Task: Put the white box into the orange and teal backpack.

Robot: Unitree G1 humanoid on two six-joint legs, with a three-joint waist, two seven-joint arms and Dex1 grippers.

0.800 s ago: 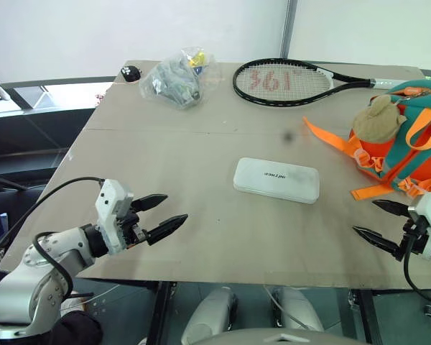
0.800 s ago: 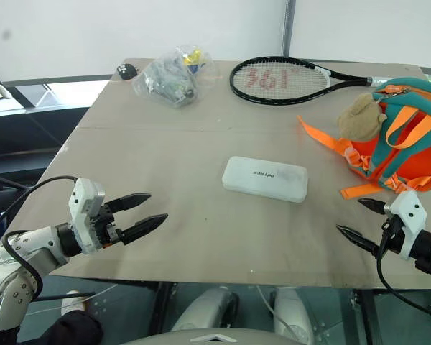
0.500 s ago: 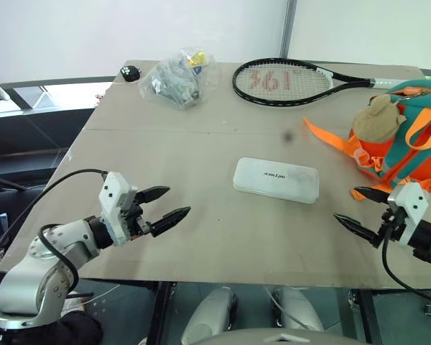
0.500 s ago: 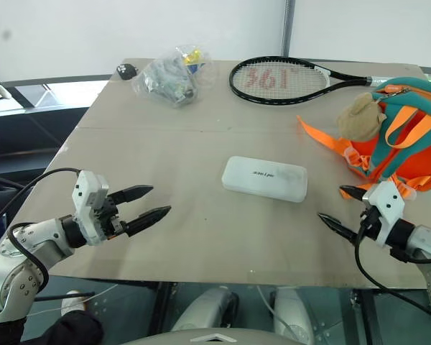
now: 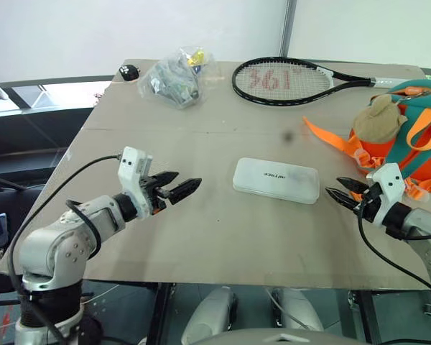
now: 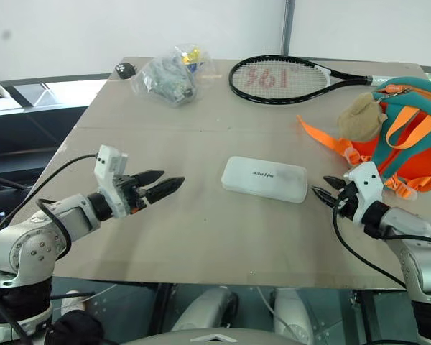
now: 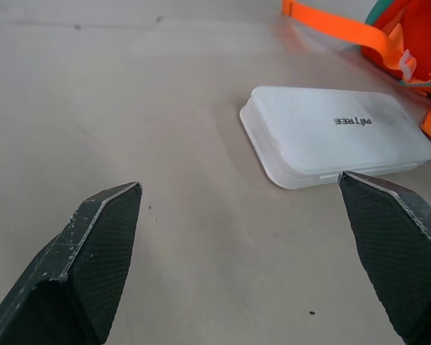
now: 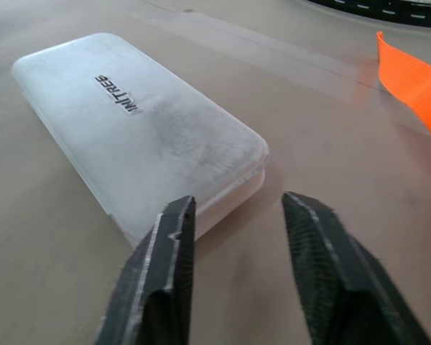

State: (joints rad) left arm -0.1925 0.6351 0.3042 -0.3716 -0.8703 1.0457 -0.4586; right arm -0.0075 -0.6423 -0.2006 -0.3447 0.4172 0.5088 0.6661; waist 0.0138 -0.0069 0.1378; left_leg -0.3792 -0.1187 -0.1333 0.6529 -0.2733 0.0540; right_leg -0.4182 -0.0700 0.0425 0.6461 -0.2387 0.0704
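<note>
The white box (image 5: pixel 276 180) lies flat in the middle of the table, dark lettering on its lid. At the right edge sits the orange and teal backpack (image 5: pixel 416 144), a beige plush toy (image 5: pixel 379 118) on its front and orange straps trailing toward the box. My left gripper (image 5: pixel 183 185) hovers left of the box, open wide, and its wrist view shows the white box (image 7: pixel 341 133) ahead between the fingertips. My right gripper (image 5: pixel 335 188) sits just off the box's right end, open by a narrow gap, with the box's corner (image 8: pixel 230 169) right before its fingers and nothing held.
A black tennis racket (image 5: pixel 284 80) lies at the back of the table. A clear plastic bag of small items (image 5: pixel 174 77) and a small black object (image 5: pixel 130 72) are at the back left. An orange strap (image 5: pixel 330 136) lies between box and backpack.
Both grippers have moved inward toward the white box, the left from the front left corner, the right from the front right edge. The right gripper's fingers have drawn closer together.
</note>
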